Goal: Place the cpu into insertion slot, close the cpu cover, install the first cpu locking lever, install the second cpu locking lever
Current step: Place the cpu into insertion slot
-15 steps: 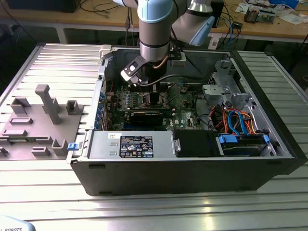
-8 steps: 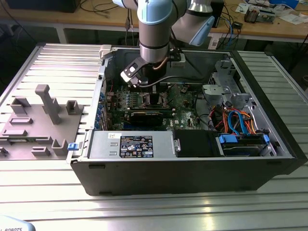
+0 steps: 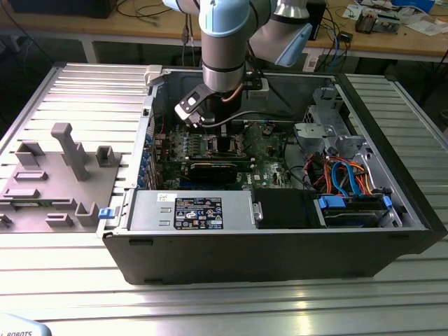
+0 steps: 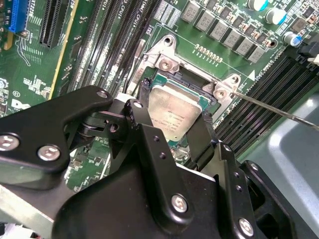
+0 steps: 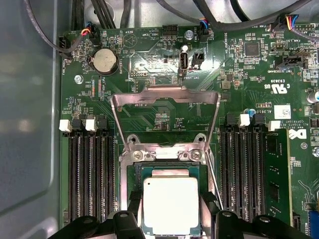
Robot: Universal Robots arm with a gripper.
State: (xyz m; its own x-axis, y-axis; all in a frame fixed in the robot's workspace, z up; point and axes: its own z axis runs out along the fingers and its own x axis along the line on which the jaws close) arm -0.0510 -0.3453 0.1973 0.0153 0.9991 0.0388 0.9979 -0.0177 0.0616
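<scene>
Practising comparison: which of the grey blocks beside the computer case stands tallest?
The T-topped post; it rises well above the squat blocks around it.

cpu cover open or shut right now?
Open. The cpu cover is hinged back off the insertion slot, leaving the cpu uncovered.

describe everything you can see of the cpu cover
The cpu cover is a thin silvery metal frame with a large square window through which the green board shows. It is swung open, lying back from the insertion slot, and joins the slot's edge near two screws. Nothing else touches it. The gripper holds the cpu at the slot.
</scene>
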